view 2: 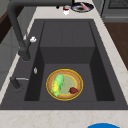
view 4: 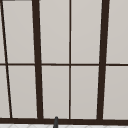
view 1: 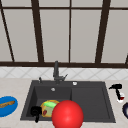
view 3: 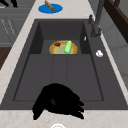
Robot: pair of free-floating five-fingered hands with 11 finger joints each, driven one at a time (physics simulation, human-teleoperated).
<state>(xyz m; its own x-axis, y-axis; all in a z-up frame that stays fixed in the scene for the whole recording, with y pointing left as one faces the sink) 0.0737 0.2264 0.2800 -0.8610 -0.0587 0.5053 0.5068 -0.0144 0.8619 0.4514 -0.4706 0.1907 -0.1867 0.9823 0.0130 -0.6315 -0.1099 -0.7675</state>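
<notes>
Left hand (view 1: pixel 35 111) curling shut, hovering at nine o'clock of plate (view 1: pixel 46 109) lying in sink (view 1: pixel 90 100); right hand (view 1: pixel 117 87) relaxed, touching cup (view 1: pixel 120 98).

A dark-framed window (view 4: pixel 70 62) rises above the pale countertop (view 1: pixel 15 86).

The plate (view 1: pixel 44 111) is round, yellow-rimmed and pale green inside, and lies flat on the floor of the sink's deep basin, just right of the left hand (view 1: pixel 36 111) and lower than it. On the plate a green and yellow cob (view 2: pixel 57 85) lies lengthwise on the side toward the tap, and a small dark red piece (view 2: pixel 73 90) sits on the opposite side, apart from the cob. The glass (view 1: pixel 120 97), small, white with red in it, stands upright on the counter just below the right hand (view 1: pixel 116 87), whose spread fingers (view 3: pixel 77 107) point over the sink's edge; contact with the glass cannot be told
</notes>
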